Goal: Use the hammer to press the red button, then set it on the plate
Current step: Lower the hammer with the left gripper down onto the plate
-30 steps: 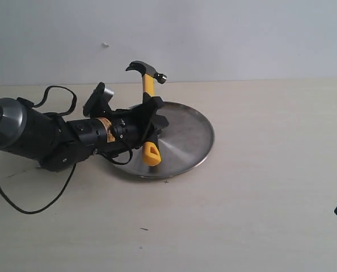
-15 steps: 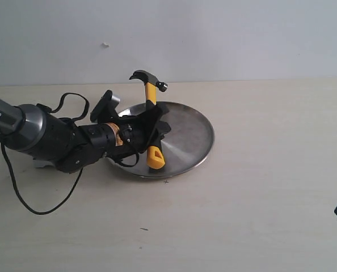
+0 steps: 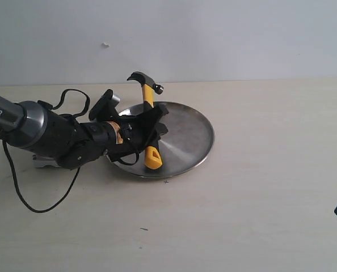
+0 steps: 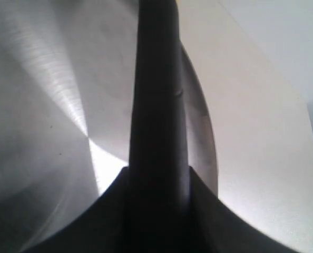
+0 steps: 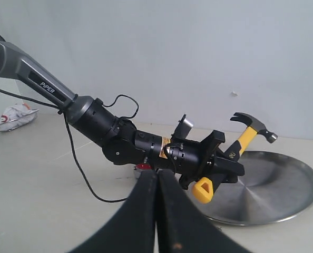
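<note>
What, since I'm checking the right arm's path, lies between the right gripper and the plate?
My left arm, holding the hammer: the right wrist view shows it low over the table, with a small red object under it, between the shut right gripper and the plate.

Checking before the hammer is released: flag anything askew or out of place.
The hammer stands out: clamped in the left gripper, it tilts steeply over the plate, head raised near the far rim, not lying flat. Nothing looks spilled or damaged.
</note>
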